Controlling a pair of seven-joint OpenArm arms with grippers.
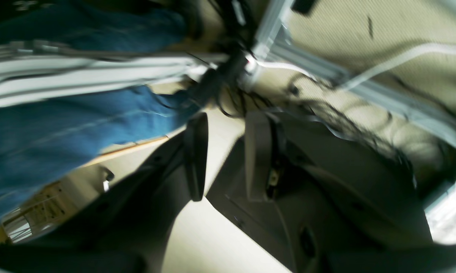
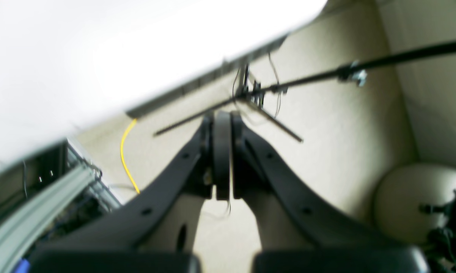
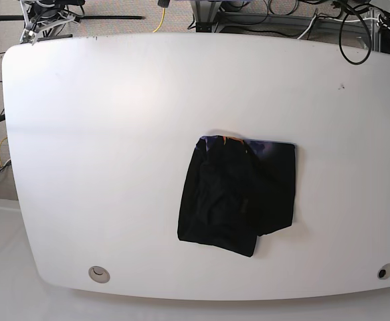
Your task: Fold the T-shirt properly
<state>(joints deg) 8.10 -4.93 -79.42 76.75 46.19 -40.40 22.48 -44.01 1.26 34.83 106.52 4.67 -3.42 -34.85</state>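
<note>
The T-shirt (image 3: 238,197) is seen lying folded into a compact bundle right of centre on the table (image 3: 101,134), neck edge toward the far side. The right gripper (image 2: 222,159) is pressed fully closed, nothing held. The left gripper (image 1: 228,155) is parted a little, empty, pointed away from the table.

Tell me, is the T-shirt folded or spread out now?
Folded. The T-shirt lies as a compact, layered block on the white table, with no sleeves sticking out.
</note>
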